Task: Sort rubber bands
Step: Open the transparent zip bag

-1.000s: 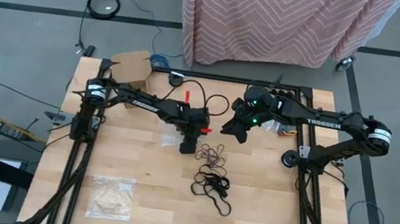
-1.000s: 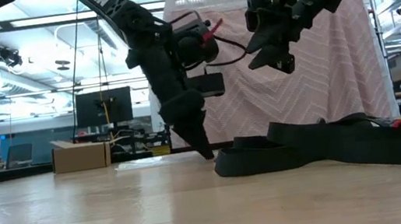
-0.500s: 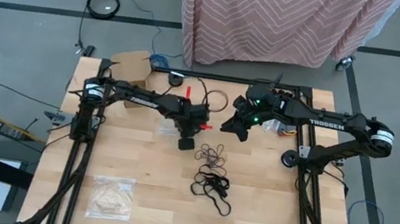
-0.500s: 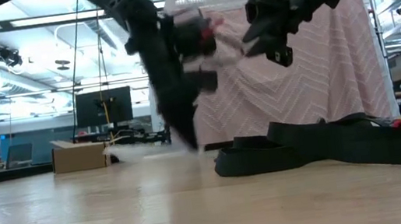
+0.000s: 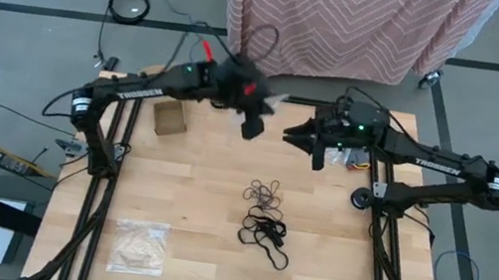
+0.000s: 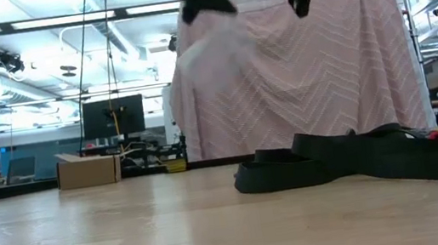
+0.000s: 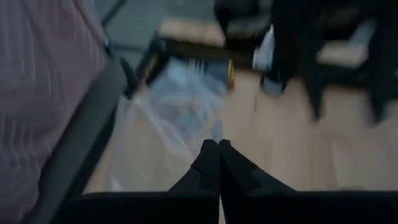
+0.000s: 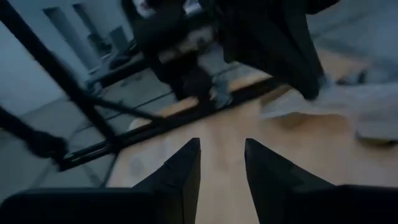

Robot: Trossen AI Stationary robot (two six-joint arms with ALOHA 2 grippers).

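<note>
Rubber bands lie in two loose heaps mid-table in the high view: small bands (image 5: 265,196) nearer the arms, and just beside them, toward the front edge, a tangle of larger black bands (image 5: 265,235). Neither arm is near them. Left gripper (image 5: 252,125) is raised high over the back of the table, fingers (image 7: 208,168) pressed together on the edge of a clear bag (image 7: 168,124) that hangs from the tips in the left wrist view; motion blur hides detail. Right gripper (image 5: 316,157) is also aloft near the back edge, facing the left one, fingers (image 8: 186,165) parted with nothing between them. A second bag (image 5: 138,246) lies flat at the front left; a cardboard box (image 5: 169,117) sits at the back left. Handling judgement: bands are very light, limp and stretchy, with grippy surfaces that cling to each other, so pulling one from a heap probably drags neighbours along, worst in the black tangle. They lie flat on the wood (image 5: 350,267), so fingertips must come right down to the surface. Best hold looks to be a stray loop at a heap's rim, pinched across a single strand, lifted slowly so that hangers-on drop off. Not fragile; overstretching and snap-back are the risks.
</note>
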